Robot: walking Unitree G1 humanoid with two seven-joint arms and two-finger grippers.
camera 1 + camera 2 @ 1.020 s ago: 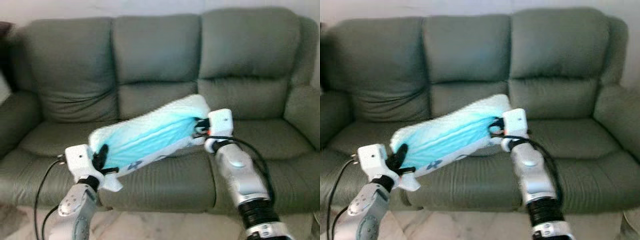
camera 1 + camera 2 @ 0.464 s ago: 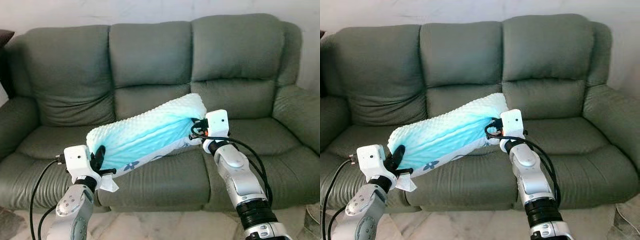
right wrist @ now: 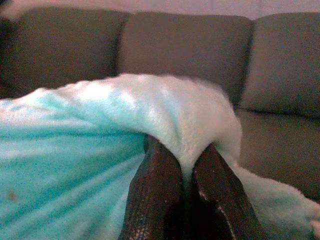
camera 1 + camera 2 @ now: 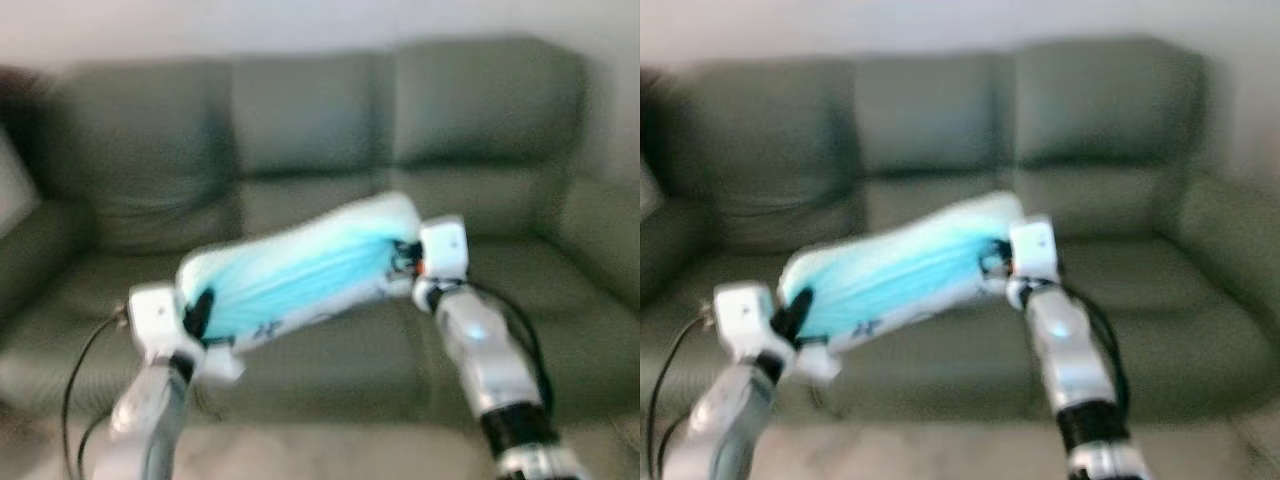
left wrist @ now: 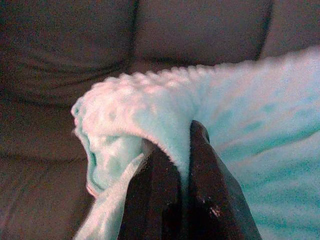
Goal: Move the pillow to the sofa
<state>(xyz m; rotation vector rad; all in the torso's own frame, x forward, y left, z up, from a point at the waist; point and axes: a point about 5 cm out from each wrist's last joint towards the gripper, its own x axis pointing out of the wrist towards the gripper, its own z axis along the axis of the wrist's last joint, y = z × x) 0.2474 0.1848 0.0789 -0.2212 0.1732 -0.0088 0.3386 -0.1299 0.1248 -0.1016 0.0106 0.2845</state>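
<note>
1. A grey-green three-seat sofa (image 4: 310, 130) spans the head views, which are blurred; its back cushions fill the upper half and its seat cushions run across the middle.
2. A long turquoise pillow (image 4: 300, 268) with a white bumpy edge hangs in the air at the centre of the frame, in front of the sofa's middle seat, held by both grippers and tilted so its right end sits higher than its left.
3. The left gripper (image 4: 200, 312) is at the lower left of the frame, its two black fingers (image 5: 205, 190) pinched tight on the pillow's lower left end.
4. The right gripper (image 4: 405, 262) is just right of centre, its fingers (image 3: 155, 195) clamped on a fold of the pillow's upper right end.
5. A black cable (image 4: 80, 365) loops beside the left arm.
</note>
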